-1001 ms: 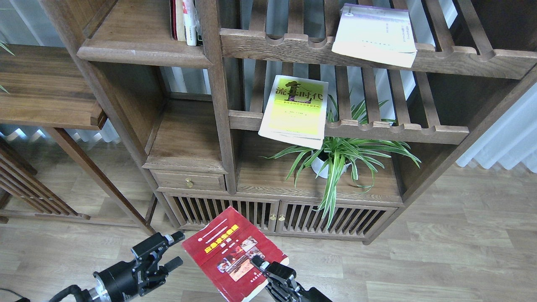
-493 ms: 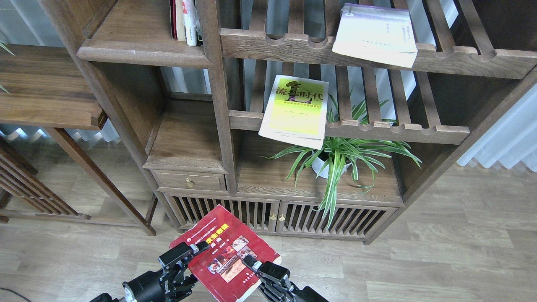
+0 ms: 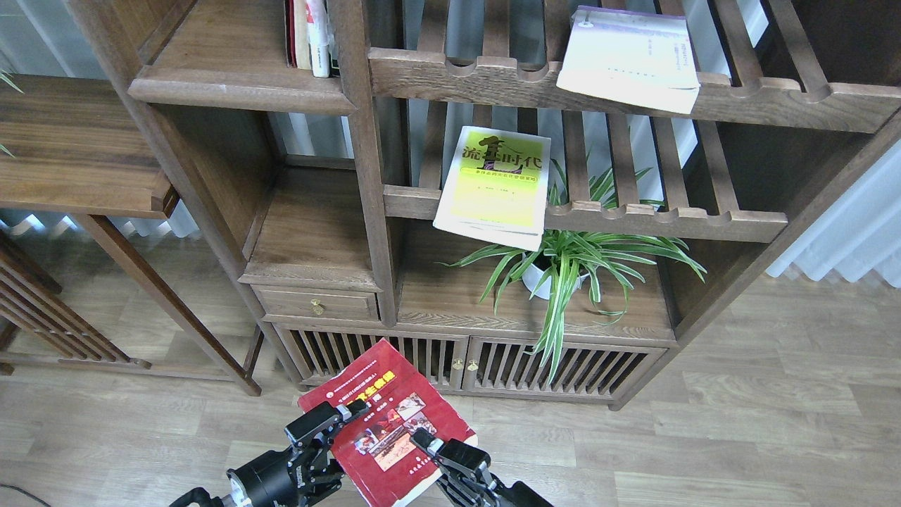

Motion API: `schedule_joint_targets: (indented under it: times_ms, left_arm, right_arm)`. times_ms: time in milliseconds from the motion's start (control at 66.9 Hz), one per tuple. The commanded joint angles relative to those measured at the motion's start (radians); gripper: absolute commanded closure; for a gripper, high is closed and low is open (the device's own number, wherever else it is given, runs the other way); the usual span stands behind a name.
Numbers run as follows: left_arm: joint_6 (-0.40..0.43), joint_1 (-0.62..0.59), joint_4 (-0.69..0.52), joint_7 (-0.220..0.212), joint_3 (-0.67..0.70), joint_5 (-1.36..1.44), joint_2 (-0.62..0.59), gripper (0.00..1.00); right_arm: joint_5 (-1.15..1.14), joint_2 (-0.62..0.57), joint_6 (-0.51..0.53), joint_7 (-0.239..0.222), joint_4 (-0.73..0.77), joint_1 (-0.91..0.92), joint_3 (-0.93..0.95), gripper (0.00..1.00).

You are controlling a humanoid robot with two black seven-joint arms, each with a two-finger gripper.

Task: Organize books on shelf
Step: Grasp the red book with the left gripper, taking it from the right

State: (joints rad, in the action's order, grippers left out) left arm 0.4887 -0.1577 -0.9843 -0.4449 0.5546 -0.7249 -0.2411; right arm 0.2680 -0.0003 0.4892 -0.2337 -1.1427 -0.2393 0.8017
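Note:
The dark red book [image 3: 394, 451] with small photos is held low in front of the cabinet, tilted. My right gripper [image 3: 429, 445] is shut on its lower right edge. My left gripper [image 3: 345, 421] is open around its left edge, one finger lying over the cover and the other hidden beneath. The yellow-green book [image 3: 495, 186] lies flat on the middle slatted rack and overhangs its front rail. The pale white-lavender book [image 3: 628, 58] lies on the upper slatted rack and also overhangs. The solid shelf [image 3: 232, 74] is at the upper left.
Several books [image 3: 310, 35] stand upright at the right end of the solid shelf. A potted spider plant [image 3: 563, 267] stands under the yellow-green book. A small drawer [image 3: 317, 304] and slatted cabinet doors [image 3: 464, 362] are just behind the red book. A side table [image 3: 70, 148] stands at the left.
My left gripper swung right from beside the red book, still open, and is now around the book's left edge. The book shifted slightly left and up. The shelved books have not moved.

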Motion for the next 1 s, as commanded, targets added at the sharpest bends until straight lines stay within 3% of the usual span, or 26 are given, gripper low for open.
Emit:
schedule_joint_targets:
  times_ms: [0,314,418,478,852,927,986]
  left_arm:
    - [0.0,-0.005,-0.001,0.0,-0.005,-0.001,0.003,0.12]
    - [0.0,-0.009,-0.001,-0.001,-0.015,-0.008,0.003,0.52]
    - [0.0,-0.006,-0.008,-0.005,-0.01,-0.019,-0.007,0.75]
    - [0.0,-0.002,-0.016,-0.009,-0.01,-0.063,-0.012,0.94]
    - [0.0,-0.006,-0.048,-0.032,-0.027,-0.093,-0.102,0.95]
    - [0.0,-0.006,-0.065,-0.032,-0.028,-0.093,-0.132,0.95]
    - [0.0,-0.008,-0.073,-0.031,-0.028,-0.093,-0.15,0.95]
  right_arm:
    - [0.0,0.0,0.0,-0.001,0.0,-0.002,0.002,0.96]
    - [0.0,0.0,0.0,-0.001,0.003,-0.012,0.005,0.96]
    - [0.0,0.0,0.0,-0.001,0.005,-0.014,0.008,0.96]
    - [0.0,0.0,0.0,-0.001,0.005,-0.014,0.01,0.95]
    - [0.0,0.0,0.0,0.004,0.018,-0.014,0.02,0.92]
    - [-0.003,0.0,0.0,0.008,0.024,-0.006,0.022,0.74]
    - [-0.007,0.0,0.0,0.013,0.029,0.001,0.028,0.42]
